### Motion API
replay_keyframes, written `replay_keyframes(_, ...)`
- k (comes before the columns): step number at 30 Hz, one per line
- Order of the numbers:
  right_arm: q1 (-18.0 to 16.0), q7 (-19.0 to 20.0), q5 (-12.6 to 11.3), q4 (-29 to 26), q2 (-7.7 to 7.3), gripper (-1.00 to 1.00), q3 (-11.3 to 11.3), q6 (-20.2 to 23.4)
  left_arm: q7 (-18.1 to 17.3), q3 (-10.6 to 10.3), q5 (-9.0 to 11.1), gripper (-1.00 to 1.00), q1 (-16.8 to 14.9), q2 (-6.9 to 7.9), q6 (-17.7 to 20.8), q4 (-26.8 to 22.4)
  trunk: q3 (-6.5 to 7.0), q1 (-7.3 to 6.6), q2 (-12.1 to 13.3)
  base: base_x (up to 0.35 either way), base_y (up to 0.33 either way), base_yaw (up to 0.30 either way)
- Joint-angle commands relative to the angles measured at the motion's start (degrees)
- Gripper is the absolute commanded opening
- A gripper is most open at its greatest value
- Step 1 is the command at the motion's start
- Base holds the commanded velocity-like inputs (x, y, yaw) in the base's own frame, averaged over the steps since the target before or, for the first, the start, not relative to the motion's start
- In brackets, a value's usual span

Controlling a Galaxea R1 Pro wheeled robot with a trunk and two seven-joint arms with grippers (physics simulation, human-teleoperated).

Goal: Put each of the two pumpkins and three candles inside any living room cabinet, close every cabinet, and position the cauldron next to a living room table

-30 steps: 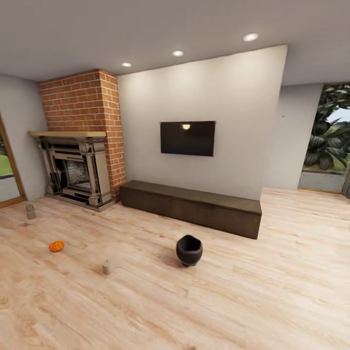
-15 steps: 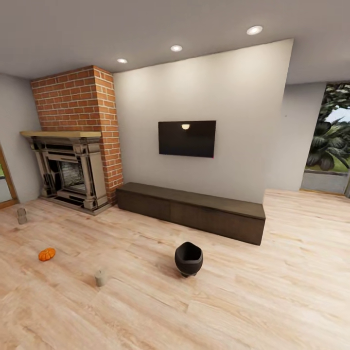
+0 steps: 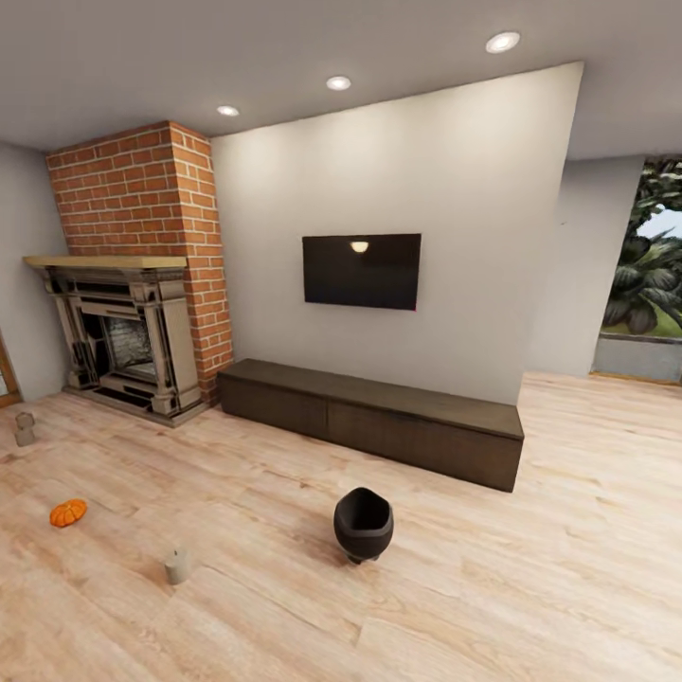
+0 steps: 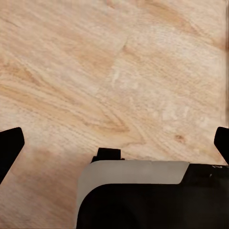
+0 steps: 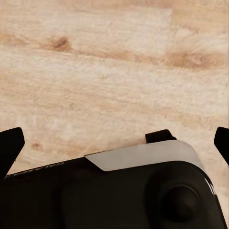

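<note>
Both grippers hang over bare wood floor [image 3: 530, 587]. In the left wrist view the left gripper [image 4: 114, 143] has its dark fingertips [image 4: 10, 145] wide apart at the frame's edges, nothing between them. The right gripper [image 5: 114, 143] looks the same, fingertips [image 5: 9, 143] spread and empty.

Nearest to me on the floor is a small pale candle [image 3: 176, 565], upright. I judge it light and stiff, a bit waxy and slick, so I would pinch it low across the body and keep it vertical.

Just beyond, toward the middle of the room, the black cauldron [image 3: 363, 524] stands upright. It looks rigid and probably the heaviest piece. Its rim is the obvious hold, one finger inside and one outside. I see no grey-topped table from here.

Farther left lies the pumpkin [image 3: 68, 512], small, orange and squat. I expect it firm but rounded, apt to roll, so I would close across its widest part from above.

Beyond that, near the fireplace [image 3: 118, 341], a second candle [image 3: 25, 428] stands by the picture's left edge.

Farthest, along the wall under the television [image 3: 362, 271], runs the cabinet [image 3: 379, 421]. Its fronts look closed and show no handles.
</note>
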Motion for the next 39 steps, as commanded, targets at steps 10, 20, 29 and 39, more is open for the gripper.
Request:
replay_keyframes(10, -0.03, 0.06, -0.17, 0.09, 0.01, 1.0, -0.07, -0.2, -0.06, -0.01, 0.42, 1.0, 0.03, 0.0, -0.06, -0.09, -0.4, 0.03, -0.02, 0.32, -0.161, 0.0)
replay_keyframes(20, -0.03, 0.07, -0.17, 0.14, 0.01, 1.0, -0.07, -0.31, -0.06, -0.01, 0.42, 1.0, 0.02, 0.0, -0.06, -0.09, -1.33, 0.03, -0.02, 0.319, -0.164, 0.0)
replay_keyframes(29, -0.03, 0.07, -0.23, 0.19, 0.06, 1.0, 0.15, -0.44, -0.06, -0.01, 0.42, 1.0, 0.03, 0.0, -0.06, -0.09, -2.18, 0.03, -0.02, 0.313, -0.153, -0.003)
replay_keyframes(39, -0.03, 0.07, -0.13, 0.14, 0.01, 1.0, 0.19, -0.41, -0.06, -0.01, 0.42, 1.0, 0.02, 0.0, -0.06, -0.09, -3.13, 0.03, -0.02, 0.31, -0.066, -0.056)
